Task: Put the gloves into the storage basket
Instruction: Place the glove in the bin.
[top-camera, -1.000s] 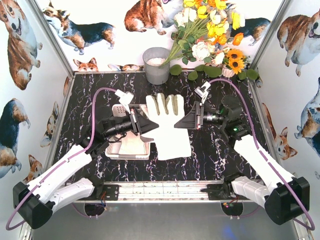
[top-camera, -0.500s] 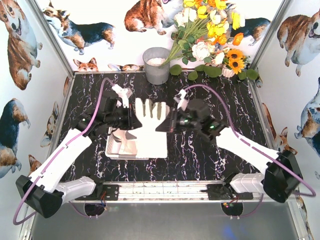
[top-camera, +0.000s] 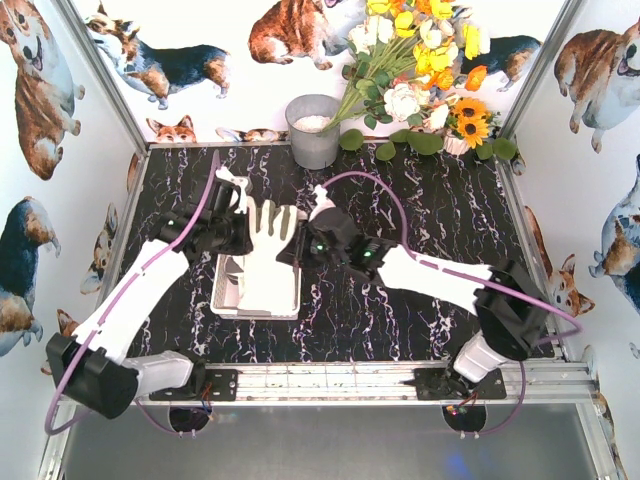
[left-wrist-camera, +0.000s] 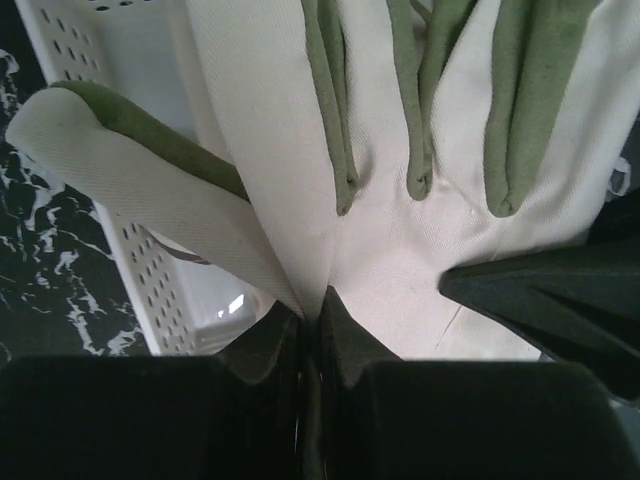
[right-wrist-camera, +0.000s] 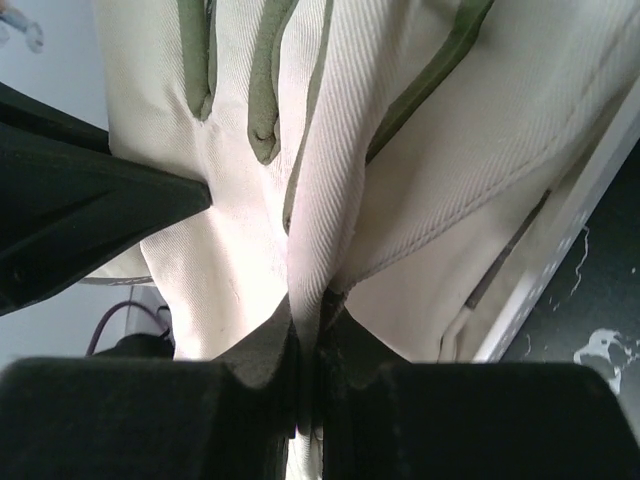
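One cream-white glove with grey-green finger patches hangs spread flat over the white slotted storage basket, left of the table's middle. My left gripper is shut on the glove's left edge by the thumb. Opposite it, my right gripper is shut on a fold of the glove's right edge. In the left wrist view the glove fills the frame, and the basket's perforated wall shows below it on the left. The glove covers most of the basket's inside.
A grey metal bucket stands at the back centre, with a bunch of artificial flowers leaning beside it. Corgi-print walls close in the black marbled table on three sides. An aluminium rail runs along the near edge.
Both arms have carried the glove leftward from the table's middle to over the basket. The right gripper has closed down on the glove's edge during the move.
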